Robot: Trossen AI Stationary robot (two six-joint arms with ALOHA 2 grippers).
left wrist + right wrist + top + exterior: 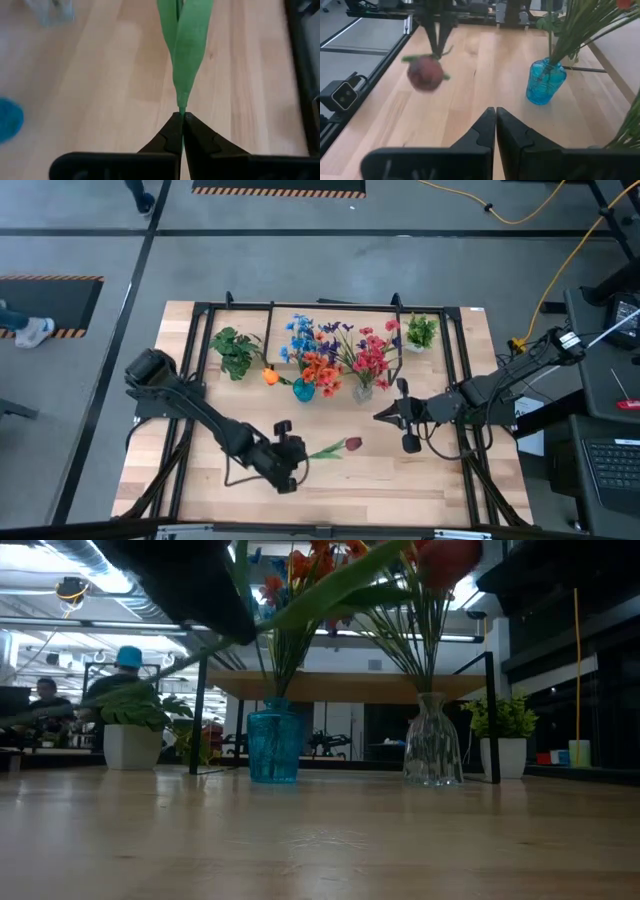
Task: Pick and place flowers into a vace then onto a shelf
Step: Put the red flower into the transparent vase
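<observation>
At the table's nine o'clock side, the left arm reached in from the edge toward six o'clock, and the left gripper (pixel 296 460) stood clamped on the stem end of a dark red flower (pixel 352 444). Its green stem and leaves ran from the pinched fingertips (pixel 176 131) toward two o'clock, the bloom lifted above bare wooden tabletop (pixel 400 480). Open board lay all along the six o'clock edge, from corner to corner.

Toward twelve o'clock stood the shelf (pixel 340 686) on thin black legs. At its ten o'clock end sat a potted plant (pixel 235 352), with an orange tulip (pixel 270 377) leaning toward it from a vase. Near the middle stood a blue vase (pixel 303 389) holding blue and orange flowers (pixel 312 352), and next to it a clear glass vase (pixel 363 392) with red and purple flowers (pixel 372 352). A second potted plant (pixel 421 332) sat at the one o'clock corner.

At three o'clock, the right gripper (pixel 383 416) hovered with its fingers closed and empty, pointing toward nine o'clock, well apart from the held bloom, with clear wood between them.
</observation>
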